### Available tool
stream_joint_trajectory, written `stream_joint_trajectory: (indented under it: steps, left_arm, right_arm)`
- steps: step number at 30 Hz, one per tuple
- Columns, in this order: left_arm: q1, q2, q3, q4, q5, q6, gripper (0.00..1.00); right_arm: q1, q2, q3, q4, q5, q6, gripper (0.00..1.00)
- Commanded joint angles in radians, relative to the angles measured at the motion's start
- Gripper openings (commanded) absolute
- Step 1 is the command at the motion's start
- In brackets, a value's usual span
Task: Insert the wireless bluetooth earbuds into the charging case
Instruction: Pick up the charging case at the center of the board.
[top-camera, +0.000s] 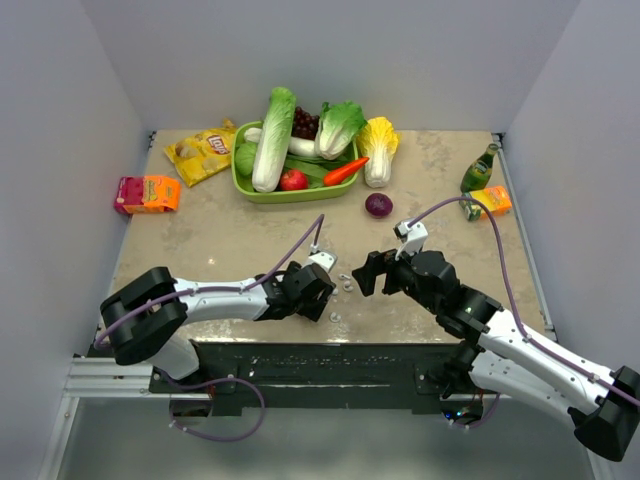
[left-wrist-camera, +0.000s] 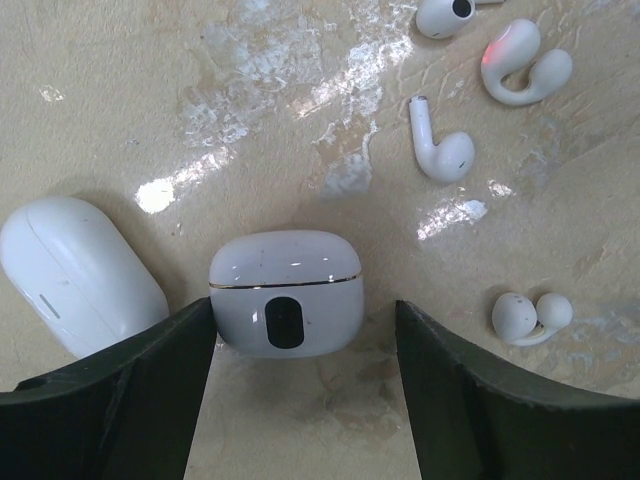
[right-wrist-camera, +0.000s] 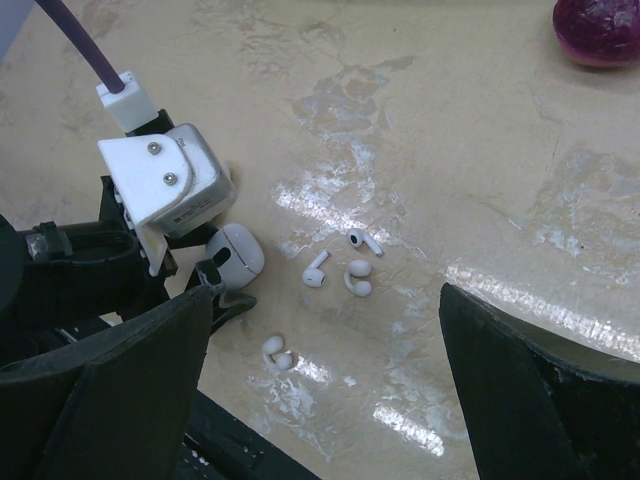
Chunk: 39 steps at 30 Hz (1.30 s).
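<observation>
at the front edge of the surface (top-camera: 200, 245), the left gripper (left-wrist-camera: 304, 310) sits open astride the closed charging case (left-wrist-camera: 286, 290); earbuds (left-wrist-camera: 440, 152) lie loose alongside; the right gripper (right-wrist-camera: 325, 295) is wide open.

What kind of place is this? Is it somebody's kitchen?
Probably a robot test booth, not a kitchen: plain grey walls box in one table, the left arm and right arm stand at its near edge, and the vegetables sit in a green tray like props.
</observation>
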Motion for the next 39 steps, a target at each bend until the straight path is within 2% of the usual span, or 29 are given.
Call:
stream_joint_trajectory:
  steps: [1,8,12,15,22,25,28,29,31,32,39]
  left_arm:
    - [-0.006,0.03,0.0,-0.068,0.003,0.001,0.74]
    - [-0.006,0.047,0.007,-0.083,-0.008,-0.01,0.71]
    - [-0.006,0.041,0.003,-0.097,-0.026,-0.025,0.77]
    - [-0.006,0.045,0.001,-0.097,-0.032,-0.033,0.78]
    - [-0.006,0.055,-0.008,-0.076,-0.011,-0.025,0.71]
    - [-0.006,0.053,-0.009,-0.071,-0.003,-0.02,0.64]
    - [-0.006,0.044,-0.014,-0.06,0.003,-0.016,0.44]
    - [-0.006,0.039,-0.022,-0.051,0.001,-0.016,0.28]
    - [-0.006,0.023,-0.029,-0.036,-0.006,-0.013,0.15]
    - [-0.005,0.015,-0.031,-0.016,-0.014,-0.011,0.0]
    - [-0.006,-0.141,-0.049,0.166,-0.092,0.018,0.0]
  right_arm:
    - [0.0,-0.016,0.006,0.003,0.005,0.003,0.98]
    - [-0.001,-0.019,0.006,0.0,0.007,0.001,0.98]
    - [0.0,-0.011,0.007,0.003,0.005,0.001,0.98]
    - [0.0,-0.01,0.007,0.005,0.007,0.001,0.98]
    - [0.0,-0.022,0.004,-0.003,0.007,0.003,0.98]
    - [0.0,-0.025,0.003,-0.002,0.007,0.006,0.98]
    - [0.0,-0.026,0.003,-0.003,0.005,0.009,0.98]
    - [0.0,-0.028,0.006,-0.005,0.001,0.008,0.98]
    - [0.0,-0.025,0.012,-0.002,0.001,0.011,0.98]
    - [0.0,-0.02,0.02,0.005,-0.001,0.011,0.98]
    - [0.0,0.042,0.127,-0.012,0.062,0.086,0.98]
